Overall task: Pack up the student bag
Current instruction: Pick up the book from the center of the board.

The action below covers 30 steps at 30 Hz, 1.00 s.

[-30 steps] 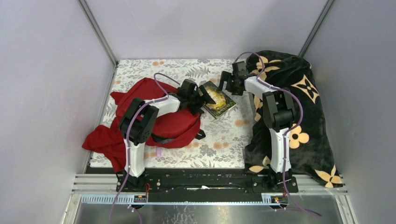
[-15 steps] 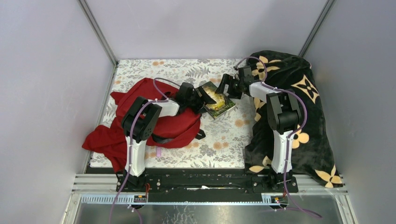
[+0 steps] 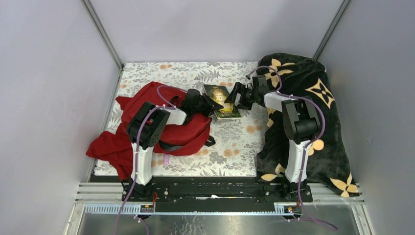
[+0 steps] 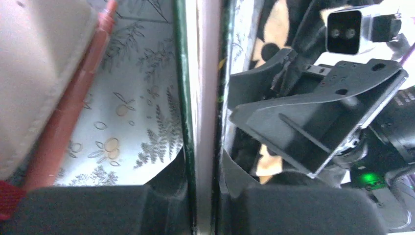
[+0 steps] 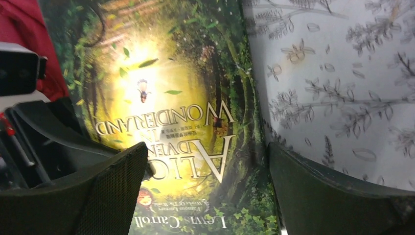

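From high behind the arm bases, my top camera looks down over the whole table (image 3: 235,147). My left wrist camera sits tight, edge-on to the book (image 4: 204,98), student bag (image 4: 39,73) at its left. My right wrist camera faces that book's cover up close; all three share it.

Headcount time: there's one book (image 3: 222,104), an Alice in Wonderland copy. One student bag (image 3: 188,128), the dark-red one with black straps. One loose red cloth (image 3: 105,147). One black blanket (image 3: 320,105) with tan flowers on it. One floral tablecloth (image 3: 235,147). Two robot arms: the left arm (image 3: 142,147) and the right arm (image 3: 296,142).
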Tool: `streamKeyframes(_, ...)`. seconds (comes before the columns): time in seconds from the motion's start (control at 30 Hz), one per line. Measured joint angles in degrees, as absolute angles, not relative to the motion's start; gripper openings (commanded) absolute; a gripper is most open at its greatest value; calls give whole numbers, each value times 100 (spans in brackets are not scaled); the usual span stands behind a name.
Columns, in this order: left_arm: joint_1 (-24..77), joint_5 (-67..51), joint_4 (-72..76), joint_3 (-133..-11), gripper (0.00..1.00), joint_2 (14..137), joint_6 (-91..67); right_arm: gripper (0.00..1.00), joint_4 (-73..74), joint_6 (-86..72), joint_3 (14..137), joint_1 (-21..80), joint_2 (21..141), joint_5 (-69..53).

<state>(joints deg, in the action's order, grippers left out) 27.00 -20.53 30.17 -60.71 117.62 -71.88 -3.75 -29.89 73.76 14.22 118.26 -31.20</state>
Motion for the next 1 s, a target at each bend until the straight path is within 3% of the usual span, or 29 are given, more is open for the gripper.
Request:
streamKeyframes(0.27,2705,-2423,2818,-6121,0,11631,-6906,100,714,-2895,6827,1448,10956,-2683)
streamKeyframes(0.47,2447,-3358,2080,-6346,0,10940,-5911,100,1205,-2794,6731,1466,9754,-2386)
streamKeyframes(0.77,2397,-4893,-1352,-8318,0,10436,-2359,100,2047,-2150,7454,1466,8608,-2200)
streamKeyframes(1.0,2510,-5275,-3927,-8569,0,9904,403,100,2482,-1590,7846,1466,8077,-2622)
